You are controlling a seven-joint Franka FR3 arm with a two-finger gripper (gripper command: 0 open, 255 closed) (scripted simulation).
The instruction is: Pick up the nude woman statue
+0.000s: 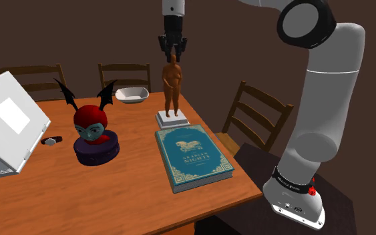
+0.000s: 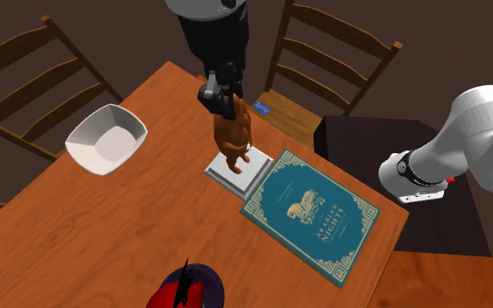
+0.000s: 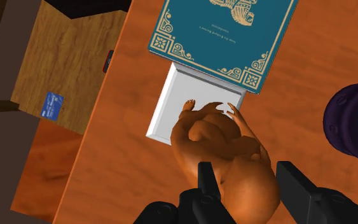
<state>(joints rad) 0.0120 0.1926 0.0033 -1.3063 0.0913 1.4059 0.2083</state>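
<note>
The brown nude woman statue (image 1: 173, 83) stands upright on its white square base (image 1: 172, 119) on the wooden table (image 1: 113, 193), near the edge on the shoulder view's right. My gripper (image 1: 173, 48) hangs straight down over it, open, its fingers either side of the statue's head. In the second exterior view the gripper (image 2: 222, 94) covers the top of the statue (image 2: 233, 136). In the wrist view the statue (image 3: 225, 149) sits between the fingers (image 3: 206, 184). One finger is against it and the other stands slightly apart from it.
A teal book (image 1: 193, 158) lies right in front of the base. A red horned head on a dark ring (image 1: 94, 133), a white bowl (image 1: 131, 95) and an open white laptop (image 1: 9, 120) share the table. Wooden chairs (image 1: 256, 110) surround it.
</note>
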